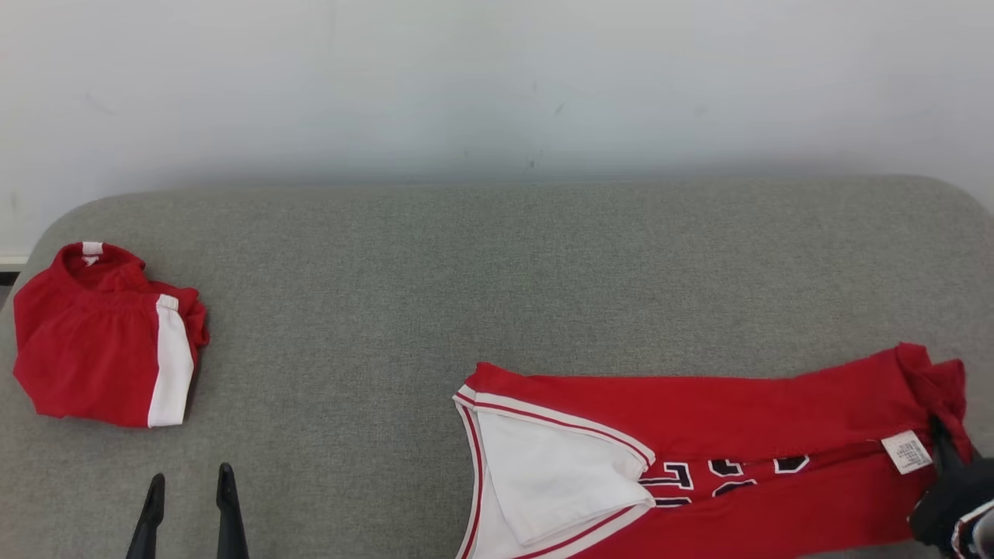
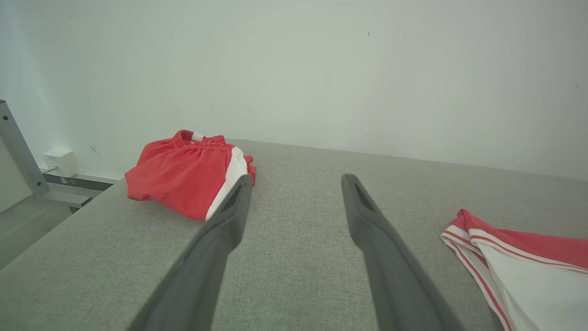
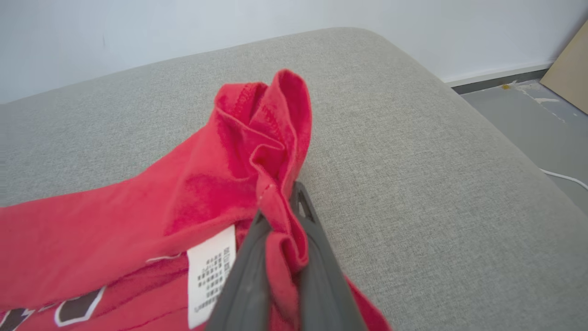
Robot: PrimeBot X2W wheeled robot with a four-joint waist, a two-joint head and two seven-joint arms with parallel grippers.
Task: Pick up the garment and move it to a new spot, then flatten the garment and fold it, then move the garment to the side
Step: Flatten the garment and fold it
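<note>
Well to the right of the folded red shorts [image 1: 93,349] (the reference item, at the left end of the grey cushion [image 1: 497,256]), the red jersey [image 1: 699,435] lies stretched along the near edge. Its white lining is turned out at the end facing the shorts. The right gripper [image 3: 281,202] is clamped on a bunched fold of hem at the end farthest from the shorts, just beyond the care label [image 1: 905,452]. The left gripper [image 1: 190,485] hovers just robot-side of the shorts, jaws spread wide, holding nothing.

Step in hand, as judged: folding the jersey's gripped end over toward the white end. The next move calls for a lift under a firm pinch. The end nearer the shorts probably stays on the cushion, with no need of the left gripper.
</note>
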